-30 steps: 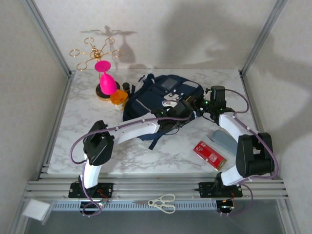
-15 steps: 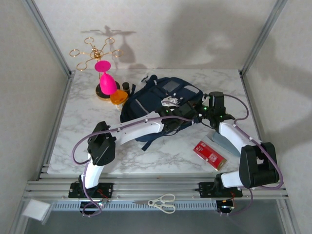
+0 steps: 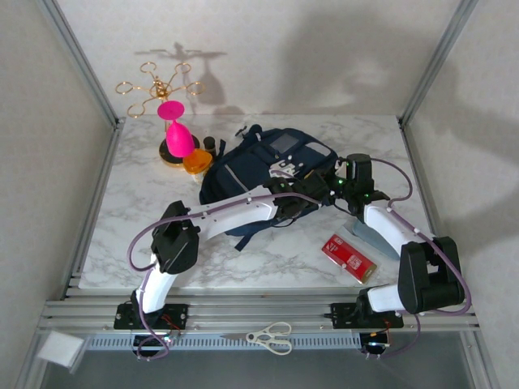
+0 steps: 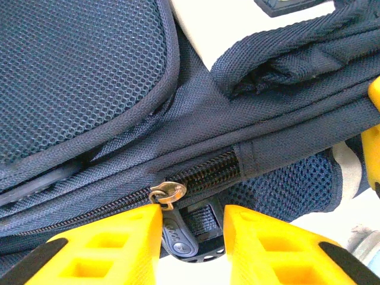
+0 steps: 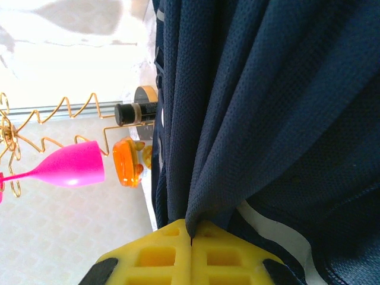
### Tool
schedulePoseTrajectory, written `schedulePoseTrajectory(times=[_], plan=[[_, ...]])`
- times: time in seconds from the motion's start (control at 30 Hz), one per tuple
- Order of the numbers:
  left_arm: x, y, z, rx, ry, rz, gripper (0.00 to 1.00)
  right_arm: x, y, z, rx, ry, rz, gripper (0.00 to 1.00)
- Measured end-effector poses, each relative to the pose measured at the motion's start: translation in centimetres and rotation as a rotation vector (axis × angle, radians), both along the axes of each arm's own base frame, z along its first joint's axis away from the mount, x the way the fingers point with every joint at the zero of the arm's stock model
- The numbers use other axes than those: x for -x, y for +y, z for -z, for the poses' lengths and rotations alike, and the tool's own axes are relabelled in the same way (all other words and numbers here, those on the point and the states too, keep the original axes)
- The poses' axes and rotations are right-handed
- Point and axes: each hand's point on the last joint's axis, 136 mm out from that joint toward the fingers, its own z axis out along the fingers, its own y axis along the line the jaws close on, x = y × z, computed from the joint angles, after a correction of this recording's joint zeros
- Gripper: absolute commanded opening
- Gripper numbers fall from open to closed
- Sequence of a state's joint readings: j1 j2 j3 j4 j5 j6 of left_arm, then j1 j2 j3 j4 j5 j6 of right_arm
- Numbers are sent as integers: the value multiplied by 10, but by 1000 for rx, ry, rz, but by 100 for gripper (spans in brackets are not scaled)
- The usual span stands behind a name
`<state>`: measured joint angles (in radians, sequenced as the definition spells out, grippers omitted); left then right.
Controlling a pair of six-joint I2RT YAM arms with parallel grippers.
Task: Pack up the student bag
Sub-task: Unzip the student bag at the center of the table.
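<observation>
The student bag [image 3: 259,158], navy with white and grey patches, lies at the middle back of the table. My left gripper [image 3: 302,200] is at its near right edge. In the left wrist view its yellow jaws [image 4: 192,228] stand apart around the grey zip pull [image 4: 177,234], which hangs from the metal slider [image 4: 168,193]. The left finger touches the pull and the right finger is clear of it. My right gripper [image 3: 336,185] is at the bag's right side. In the right wrist view it [image 5: 191,234] is shut on a fold of the bag's navy fabric [image 5: 267,89].
A red packet [image 3: 349,256] and a grey-blue case [image 3: 369,231] lie to the right of the bag. A pink goblet [image 3: 176,134], a gold wire stand [image 3: 154,85], an orange item [image 3: 196,162] and a dark bottle [image 3: 210,146] crowd the back left. Scissors [image 3: 272,336] rest on the front rail.
My left jaws have narrowed around the zip pull. The right gripper has drawn slightly nearer with the fabric in it, and the bag has shifted a little.
</observation>
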<state>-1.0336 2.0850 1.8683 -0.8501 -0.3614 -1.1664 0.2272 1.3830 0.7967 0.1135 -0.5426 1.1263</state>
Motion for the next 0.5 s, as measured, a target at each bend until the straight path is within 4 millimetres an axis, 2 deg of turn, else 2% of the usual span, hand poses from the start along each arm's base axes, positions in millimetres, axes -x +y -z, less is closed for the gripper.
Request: schedulePoseTrajectory(times=[0.23, 0.4, 0.5], plan=[[6, 12, 19, -42, 23, -9, 34, 1, 1, 1, 2, 6, -4, 0], [6, 12, 19, -43, 21, -9, 32, 2, 2, 1, 4, 4, -7, 0], [2, 10, 12, -35, 13, -6, 32, 1, 1, 1, 5, 0, -3, 0]])
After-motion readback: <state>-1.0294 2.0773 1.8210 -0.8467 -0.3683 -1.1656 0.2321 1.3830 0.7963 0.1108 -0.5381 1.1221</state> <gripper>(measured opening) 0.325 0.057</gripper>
